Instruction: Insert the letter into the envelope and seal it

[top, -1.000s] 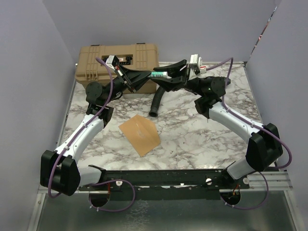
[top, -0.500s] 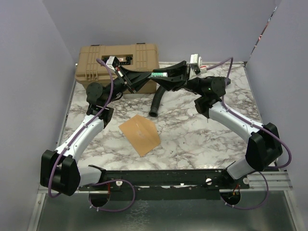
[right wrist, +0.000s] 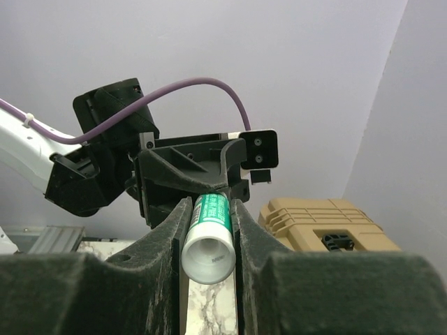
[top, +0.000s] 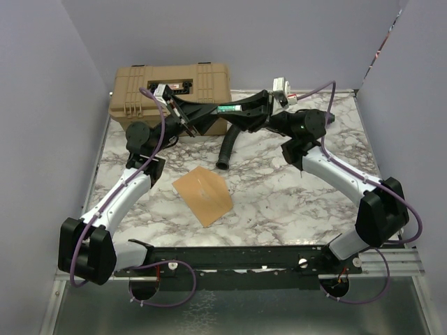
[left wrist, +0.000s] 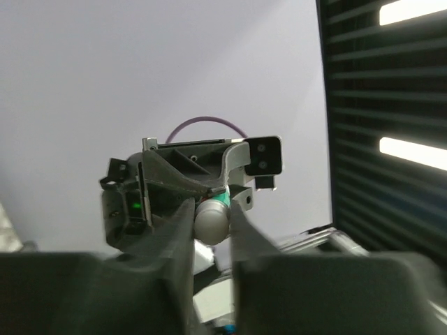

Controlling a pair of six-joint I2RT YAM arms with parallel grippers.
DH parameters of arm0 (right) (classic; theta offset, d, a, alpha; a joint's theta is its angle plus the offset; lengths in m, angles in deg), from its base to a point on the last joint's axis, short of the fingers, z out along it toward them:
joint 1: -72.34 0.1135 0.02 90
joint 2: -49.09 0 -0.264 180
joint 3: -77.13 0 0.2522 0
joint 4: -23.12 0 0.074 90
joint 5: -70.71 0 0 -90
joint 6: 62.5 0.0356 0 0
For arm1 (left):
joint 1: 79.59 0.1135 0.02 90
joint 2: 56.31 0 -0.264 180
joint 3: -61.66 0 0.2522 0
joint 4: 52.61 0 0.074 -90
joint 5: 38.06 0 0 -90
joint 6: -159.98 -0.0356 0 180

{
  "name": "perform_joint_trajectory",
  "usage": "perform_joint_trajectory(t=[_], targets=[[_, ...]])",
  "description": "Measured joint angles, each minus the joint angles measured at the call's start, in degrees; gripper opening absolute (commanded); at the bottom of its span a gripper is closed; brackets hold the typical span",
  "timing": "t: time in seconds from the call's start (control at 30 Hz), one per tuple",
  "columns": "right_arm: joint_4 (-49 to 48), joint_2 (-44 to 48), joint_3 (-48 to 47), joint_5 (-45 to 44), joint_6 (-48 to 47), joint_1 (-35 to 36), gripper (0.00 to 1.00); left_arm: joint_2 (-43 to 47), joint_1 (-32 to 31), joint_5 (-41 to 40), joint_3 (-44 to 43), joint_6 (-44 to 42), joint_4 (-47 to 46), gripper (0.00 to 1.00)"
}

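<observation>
— Well, where do the two arms stand?

— Raised over the far side of the table (top: pixel 314 202), tip to tip in front of the tan toolbox (top: pixel 167 80). The left gripper (top: pixel 208 112) and the right gripper (top: pixel 234 112) have one glue stick (top: pixel 225 109) between them, one at each end.

— Are both clamped on it?

— No, only the right one; the left is opening to let go. In the left wrist view the fingers (left wrist: pixel 178 223) loosen around the stick's white rounded end; in the right wrist view the fingers (right wrist: pixel 167 237) squeeze the green-and-white tube (right wrist: pixel 211 213) from both sides.

— What differs from a second ago?

— The right gripper has closed on the stick. A stretch of green tube showed between the two grippers then; much the same stretch shows there now. The left arm has barely moved.

— And the envelope?

— The envelope (top: pixel 202 195) lies flat on the marble, near the middle and closer to the arm bases, well below the grippers, exactly where it lay before. A black hose (top: pixel 227 150) lies just beyond it.
</observation>
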Motion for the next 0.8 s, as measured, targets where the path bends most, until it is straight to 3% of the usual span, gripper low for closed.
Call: perform_joint_trajectory(t=[0.07, 0.13, 0.33, 0.43, 0.53, 0.6, 0.73, 0.8], targets=[[0.09, 0.0, 0.0, -0.46, -0.02, 0.0, 0.01, 0.04, 0.0, 0.02, 0.24, -0.39, 0.13, 0.82], [0.09, 0.04, 0.04, -1.75, 0.0, 0.0, 0.01, 0.09, 0.0, 0.04, 0.55, -1.49, 0.52, 0.88], [4.92, 2.23, 1.27, -9.35, -0.09, 0.0, 0.01, 2.29, 0.9, 0.13, 3.08, -7.76, 4.22, 0.9], [11.89, 4.85, 2.93, -14.38, -0.57, 0.0, 0.01, 5.68, 3.06, 0.15, 5.22, -15.06, 11.26, 0.9], [20.9, 7.41, 4.92, -19.43, -1.2, 0.0, 0.01, 8.74, 4.48, -0.33, 5.66, -24.33, 20.76, 0.83], [27.58, 7.78, 5.33, -21.57, -2.16, 0.0, 0.01, 10.97, 4.68, -2.43, 5.51, -33.4, 30.25, 0.72], [38.21, 7.56, 8.2, -22.49, -4.04, 0.17, 0.01, 13.0, 4.63, -10.86, 5.79, -49.22, 47.82, 0.59], [42.14, 6.88, 9.14, -23.17, -4.68, 1.09, 0.01, 13.0, 4.68, -15.19, 6.91, -53.11, 52.37, 0.52]])
